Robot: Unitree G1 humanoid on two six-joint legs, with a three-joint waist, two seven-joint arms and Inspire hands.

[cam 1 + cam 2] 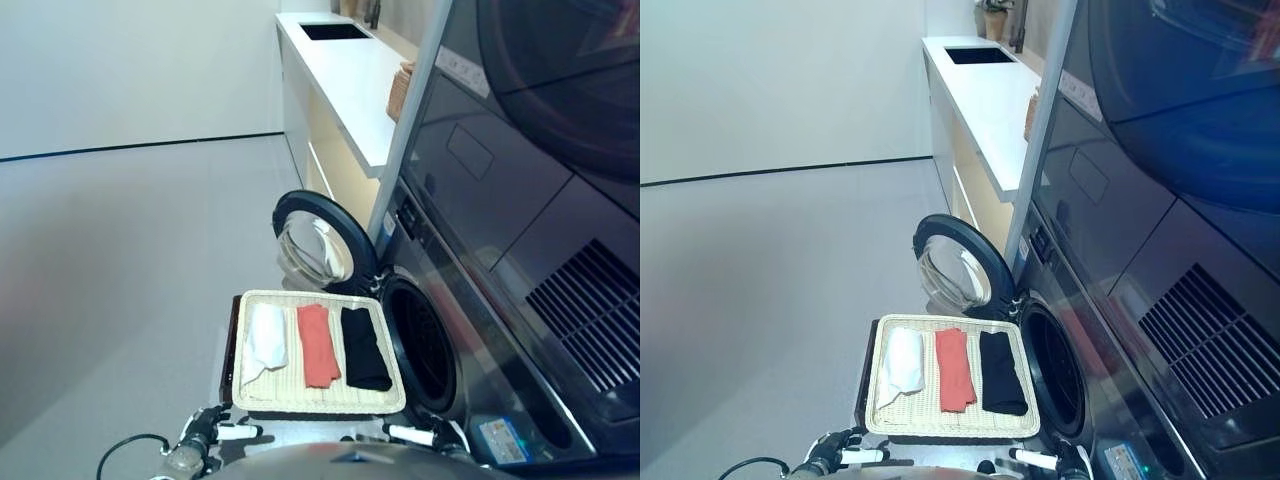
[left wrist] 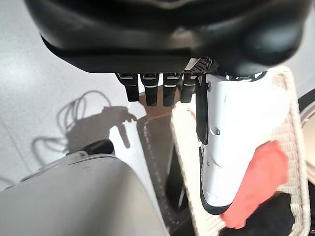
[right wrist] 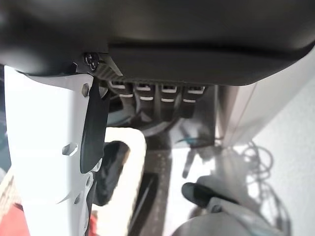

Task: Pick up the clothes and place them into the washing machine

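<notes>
Left hand [image 2: 167, 64] and right hand [image 3: 162, 69] hang low with fingers loosely extended, holding nothing. Just ahead of both hands: wicker tray [image 1: 262, 398] bearing white cloth [image 1: 265, 340], red cloth [image 1: 318, 345] and black cloth [image 1: 363, 348] side by side. Beyond the right hand, washing machine [image 1: 425, 345] with door [image 1: 312, 240] swung open.

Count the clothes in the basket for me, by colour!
White folded cloth: 1
Orange-red folded cloth: 1
Black folded cloth: 1
Total: 3 clothes, side by side in the cream woven basket.
</notes>
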